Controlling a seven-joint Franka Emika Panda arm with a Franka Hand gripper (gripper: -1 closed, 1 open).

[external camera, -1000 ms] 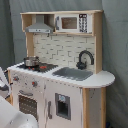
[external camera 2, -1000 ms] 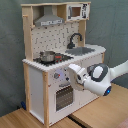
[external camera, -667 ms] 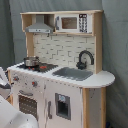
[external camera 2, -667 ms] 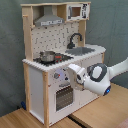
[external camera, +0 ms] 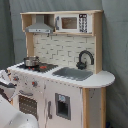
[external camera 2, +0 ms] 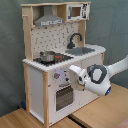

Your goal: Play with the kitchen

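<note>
gripper (external camera 2: 75, 74) at the kitchen (external camera 2: 37, 75) front by the knobs (external camera 2: 56, 76) | fingers: can't tell | risk: off-axis push shoves kitchen on table (external camera 2: 30, 119)

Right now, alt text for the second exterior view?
A white robot arm reaches from the second exterior view's right toward the front of the kitchen, near the knobs above the oven door. A small pot sits on the hob.
</note>
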